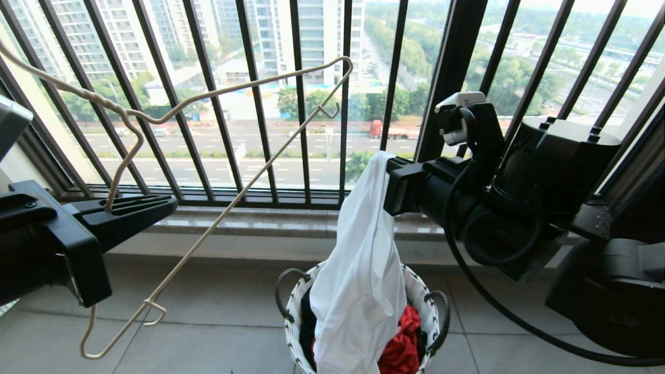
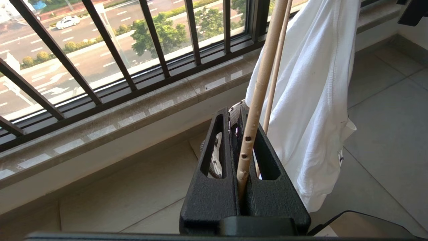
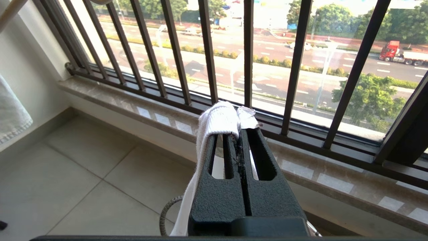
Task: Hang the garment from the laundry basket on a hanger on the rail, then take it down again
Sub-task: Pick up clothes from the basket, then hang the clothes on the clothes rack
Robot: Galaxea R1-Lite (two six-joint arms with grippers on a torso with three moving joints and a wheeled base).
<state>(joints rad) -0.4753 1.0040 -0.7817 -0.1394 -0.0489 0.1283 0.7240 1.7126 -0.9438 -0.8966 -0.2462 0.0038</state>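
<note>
My left gripper (image 1: 166, 203) is shut on the thin cream-white hanger (image 1: 113, 108), gripping one wire of it; the left wrist view shows the wire (image 2: 260, 87) pinched between the fingers of the left gripper (image 2: 235, 112). My right gripper (image 1: 390, 169) is shut on the ribbed neck of the white garment (image 1: 358, 280), which hangs down into the laundry basket (image 1: 292, 311) on the floor. In the right wrist view the neck band (image 3: 219, 117) lies folded over the tips of the right gripper (image 3: 239, 132). The rail is out of view.
A red garment (image 1: 405, 343) and dark clothes lie in the basket. The black barred window railing (image 1: 301, 130) and a stone sill (image 1: 260, 221) run close behind both grippers. Tiled floor (image 1: 218, 317) spreads to the basket's left. A white cloth (image 3: 10, 113) hangs at the side wall.
</note>
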